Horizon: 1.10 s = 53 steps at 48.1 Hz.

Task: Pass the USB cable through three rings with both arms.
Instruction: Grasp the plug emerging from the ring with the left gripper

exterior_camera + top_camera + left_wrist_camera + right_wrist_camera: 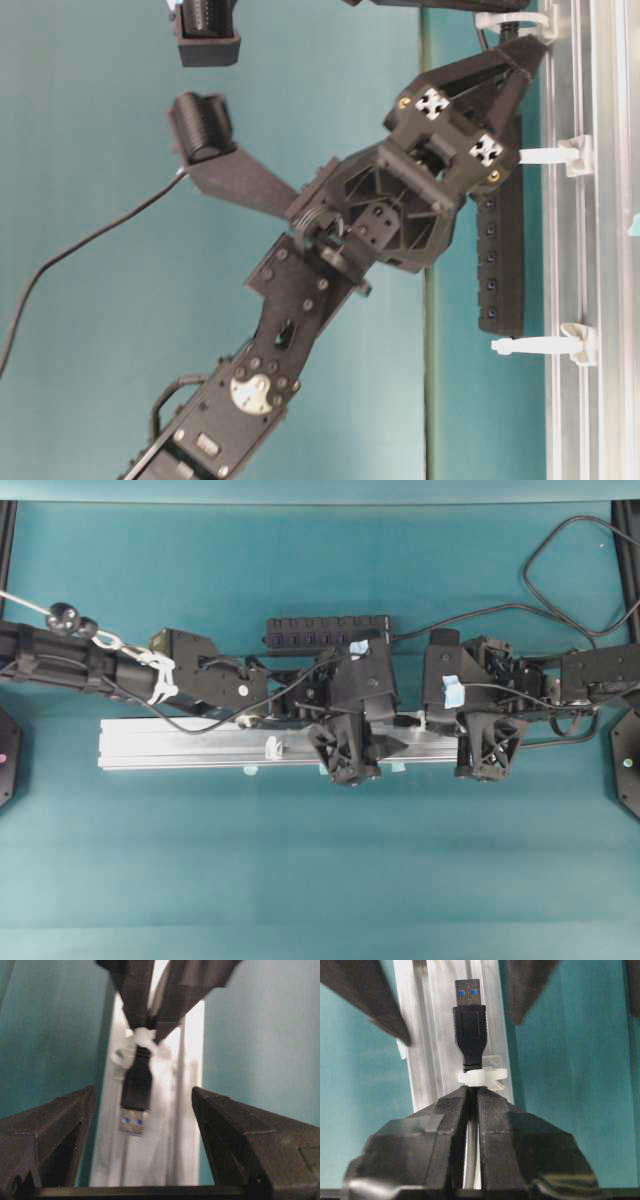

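Three rings (pixel 560 155) were listed for the aluminium rail (pixel 180 745), but I could count them only in part. The overhead view gave me one ring clear of the arms and another, half covered, between the two grippers. The table-level view cut the topmost ring at the frame edge. The left wrist view was blurred, so the ring there read as a pale smear.

Item, USB cable (pixel 469 1015): its plug stood just past a ring on the rail, blue-tongued metal end pointing away from the right gripper (pixel 471 1091). Behind the plug the cable ran back between that gripper's fingers. Overhead, most of its length looped off toward the top right corner.

Item, right gripper: jaws pressed together on the cable directly behind the ring, tips touching or all but touching the ring.

Item, left gripper (pixel 142 1110): jaws spread wide, holding nothing, one finger on either side of the plug without contact. It faced the right gripper along the rail, reaching in low at a downward slant.

Item, black hub bar (pixel 328 632): lying beyond the rail, partly under the left arm.
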Motion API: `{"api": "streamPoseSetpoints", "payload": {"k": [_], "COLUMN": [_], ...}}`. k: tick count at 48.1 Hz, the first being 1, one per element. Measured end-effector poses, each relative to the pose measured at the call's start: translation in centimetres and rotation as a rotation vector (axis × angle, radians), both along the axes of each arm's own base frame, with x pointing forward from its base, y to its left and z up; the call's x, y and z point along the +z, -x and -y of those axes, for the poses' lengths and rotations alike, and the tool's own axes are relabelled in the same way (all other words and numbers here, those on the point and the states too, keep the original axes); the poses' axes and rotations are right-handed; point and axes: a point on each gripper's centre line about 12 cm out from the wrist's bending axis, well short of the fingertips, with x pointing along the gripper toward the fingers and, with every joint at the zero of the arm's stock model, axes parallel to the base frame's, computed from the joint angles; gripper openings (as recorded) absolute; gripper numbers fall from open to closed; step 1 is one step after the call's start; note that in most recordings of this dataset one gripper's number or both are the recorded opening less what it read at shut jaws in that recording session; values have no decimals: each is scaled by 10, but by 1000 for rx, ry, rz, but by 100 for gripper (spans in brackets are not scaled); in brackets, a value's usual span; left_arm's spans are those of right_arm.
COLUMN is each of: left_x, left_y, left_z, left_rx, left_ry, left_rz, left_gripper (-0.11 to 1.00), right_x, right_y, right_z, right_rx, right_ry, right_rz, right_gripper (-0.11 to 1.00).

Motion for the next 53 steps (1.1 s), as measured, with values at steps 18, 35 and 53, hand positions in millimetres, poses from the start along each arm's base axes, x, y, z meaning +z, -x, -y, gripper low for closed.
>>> {"api": "streamPoseSetpoints", "payload": {"k": [18, 35, 53], "left_x": [-1, -2, 1], "left_y": [-4, -4, -6], "left_z": [-2, 0, 0], "left_rx": [0, -4, -36], "left_ry": [-4, -6, -53], "left_rz": [1, 0, -4], "left_gripper": [72, 21, 21], "right_x": [1, 1, 1], "right_y": [-2, -2, 1], "right_z": [0, 0, 0], "right_rx": [1, 0, -8], "right_ry": [2, 2, -6], "right_rz": [14, 18, -9], "right_gripper": [-8, -8, -7]}}
